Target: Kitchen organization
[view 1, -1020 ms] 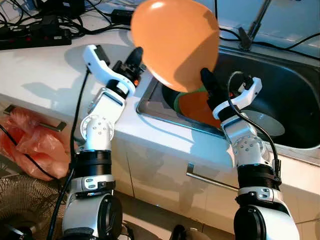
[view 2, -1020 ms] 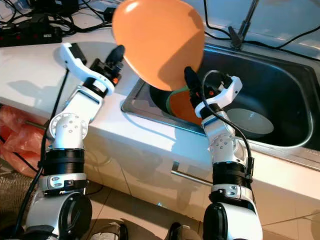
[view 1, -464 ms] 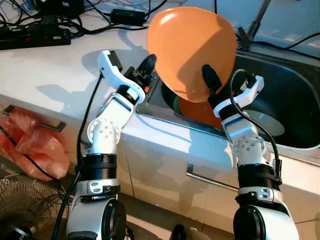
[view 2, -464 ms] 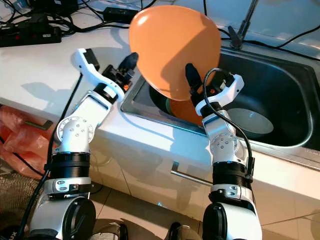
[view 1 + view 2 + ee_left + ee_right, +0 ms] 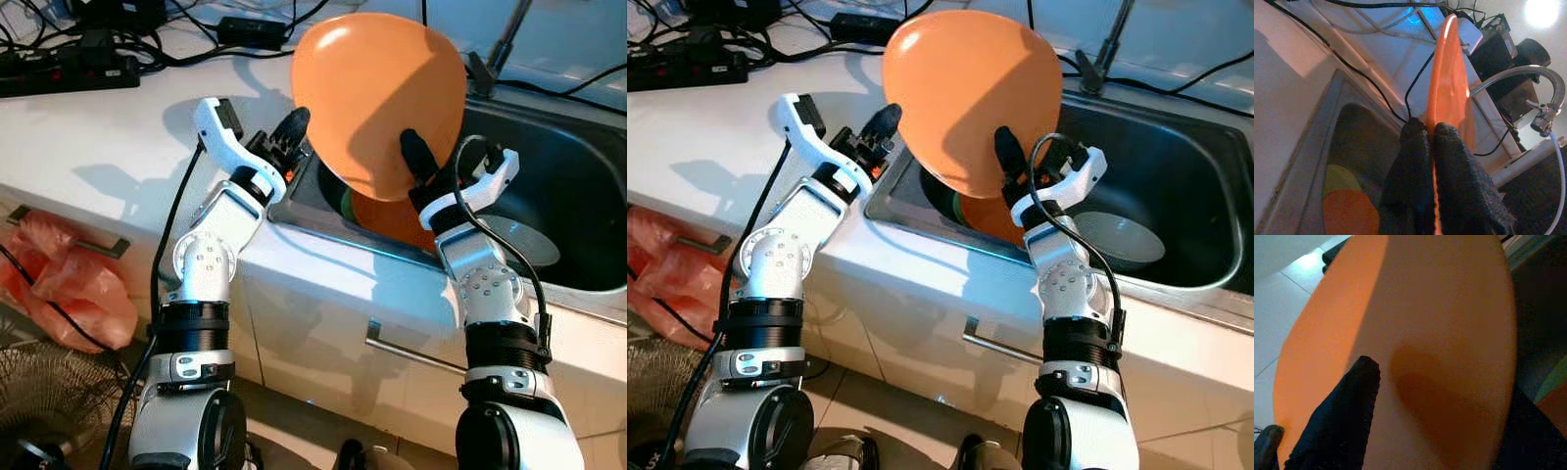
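At the far left, a pink plastic bag (image 5: 59,284) hangs by the cabinet front, and black cables and a power strip (image 5: 69,73) lie along the back edge of the white counter (image 5: 98,147). The left gripper (image 5: 292,137) reaches up from the counter's front edge to the left rim of the large round orange plastic plate (image 5: 377,98); its wrist view shows the jaws pressed together on that rim, pinching the plate edge-on. The plate is held in the air, tilted nearly upright over the left end of the stainless steel sink (image 5: 578,186), above the counter's inner edge. The right gripper (image 5: 416,166) holds the plate's lower right part, one black finger lying against its near face; the other finger is hidden behind the plate, so the jaws seem to clamp it. Both arms are equally close. Below, in the sink, sit a second orange plate (image 5: 387,211) over a green one (image 5: 348,201), mostly hidden, and a white bowl (image 5: 524,240). The faucet (image 5: 500,49) is cut off at the top.
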You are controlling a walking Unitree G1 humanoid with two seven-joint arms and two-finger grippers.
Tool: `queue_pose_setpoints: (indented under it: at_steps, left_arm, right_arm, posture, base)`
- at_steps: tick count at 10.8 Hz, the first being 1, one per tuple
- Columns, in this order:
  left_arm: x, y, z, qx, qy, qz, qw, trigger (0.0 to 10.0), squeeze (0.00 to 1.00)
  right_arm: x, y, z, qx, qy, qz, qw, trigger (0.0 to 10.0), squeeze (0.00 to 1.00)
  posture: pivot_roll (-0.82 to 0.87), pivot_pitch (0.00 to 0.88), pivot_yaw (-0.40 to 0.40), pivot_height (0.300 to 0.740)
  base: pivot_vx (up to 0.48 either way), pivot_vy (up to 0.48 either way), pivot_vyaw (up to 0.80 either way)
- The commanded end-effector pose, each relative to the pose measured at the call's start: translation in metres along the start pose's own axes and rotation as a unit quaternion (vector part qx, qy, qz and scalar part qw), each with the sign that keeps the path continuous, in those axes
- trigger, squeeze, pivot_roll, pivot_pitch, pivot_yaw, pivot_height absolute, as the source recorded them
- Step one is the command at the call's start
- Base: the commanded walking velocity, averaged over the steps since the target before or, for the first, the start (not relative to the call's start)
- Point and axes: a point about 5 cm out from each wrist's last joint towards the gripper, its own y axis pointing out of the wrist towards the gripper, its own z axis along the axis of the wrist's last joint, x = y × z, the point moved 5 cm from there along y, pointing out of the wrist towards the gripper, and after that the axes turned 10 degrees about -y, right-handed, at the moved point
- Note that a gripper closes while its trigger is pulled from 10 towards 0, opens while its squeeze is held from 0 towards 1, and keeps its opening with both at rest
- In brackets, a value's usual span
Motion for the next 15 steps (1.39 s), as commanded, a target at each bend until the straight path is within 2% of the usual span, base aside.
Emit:
queue_pose_setpoints:
  at_steps: [1,3,9,13,14,15]
  left_arm:
    - [0.003,0.002,-0.008,-0.014,0.008,-0.003,1.0,10.0,1.0]
    - [-0.001,0.001,-0.007,-0.013,0.006,0.004,1.0,10.0,1.0]
    - [-0.001,0.002,-0.009,-0.017,0.005,0.0,1.0,10.0,1.0]
    - [-0.003,0.002,-0.014,-0.03,0.023,0.01,0.999,10.0,1.0]
    - [-0.006,0.001,-0.016,-0.035,0.035,0.019,0.999,10.0,0.0]
    - [-0.006,0.001,-0.017,-0.036,0.036,0.019,0.998,10.0,0.0]
  right_arm:
    - [-0.006,0.002,0.007,0.01,0.006,0.013,1.0,0.0,0.0]
    - [-0.006,0.002,0.008,0.014,0.012,0.013,1.0,0.0,0.0]
    - [-0.005,0.001,0.014,0.028,0.033,0.014,0.999,0.0,0.0]
    - [0.0,0.001,0.027,0.059,0.061,-0.003,0.996,0.0,0.0]
    - [0.005,0.0,0.033,0.075,0.068,-0.013,0.995,0.0,0.0]
    - [0.008,0.0,0.038,0.086,0.068,-0.02,0.994,0.0,0.0]
  posture:
    - [0.03,0.125,-0.031,0.74]
    - [0.03,0.125,-0.031,0.74]
    - [0.02,0.123,-0.031,0.74]
    - [0.02,0.123,-0.03,0.74]
    - [0.02,0.124,-0.03,0.74]
    - [0.02,0.125,-0.029,0.74]
  base:
    - [0.0,0.0,0.0]
    - [0.0,0.0,0.0]
    - [0.0,0.0,0.0]
    - [0.0,0.0,0.0]
    - [0.0,0.0,0.0]
    - [0.0,0.0,0.0]
